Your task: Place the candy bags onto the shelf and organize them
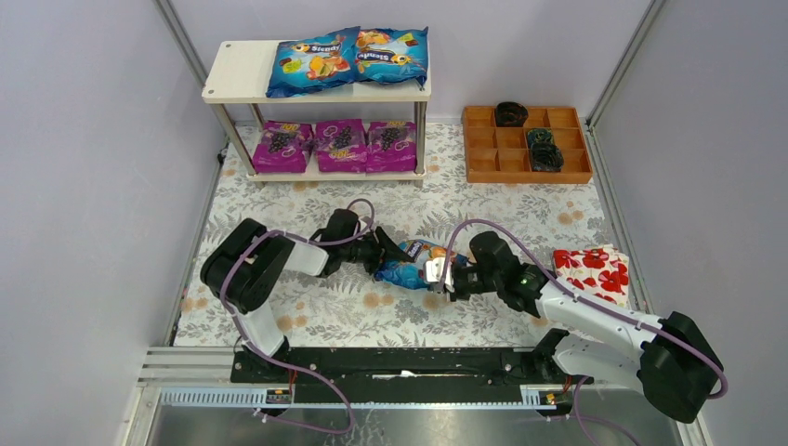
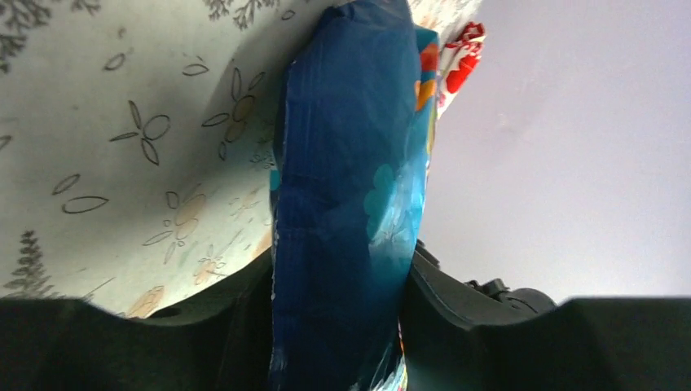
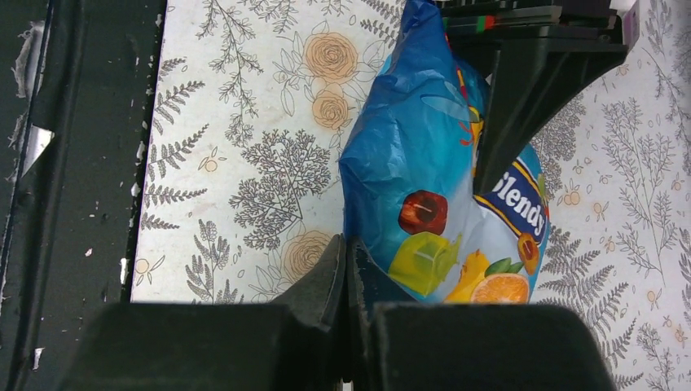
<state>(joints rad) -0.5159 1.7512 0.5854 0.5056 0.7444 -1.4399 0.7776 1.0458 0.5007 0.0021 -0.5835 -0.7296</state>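
Pale lilac walls close in a surface (image 1: 307, 316) covered with a leaf-and-flower print cloth. At its far left stands the shelf (image 1: 232, 70), the largest thing here: two blue bags (image 1: 314, 60) lie side by side on the right part of its top board, leaving the left end bare, and three purple bags (image 1: 339, 146) sit in a row on the lower board. Far right is an orange compartment tray (image 1: 483, 163) with a few dark items in it, and a white packet (image 1: 595, 269) with red flowers lies near the right wall. The third blue bag (image 1: 413, 263) is mid-surface, well apart from the shelf, between the two grippers. The left gripper (image 1: 376, 258) has it between its jaws, with both fingers (image 2: 244, 305) against the bag's sides in the wrist view, so it reads as clamped on the bag's left end. The right gripper (image 1: 439, 274) has its jaws together, seemingly pinching the thin seam at the bag's right end. This looks like a handover of the last bag, with five of six already shelved. Next, the right gripper would need to let go, then the left arm would carry the bag far and left, clear the top board's near edge, and lay it flat on the bare left end beside the other blue ones. The glossy film may slip.
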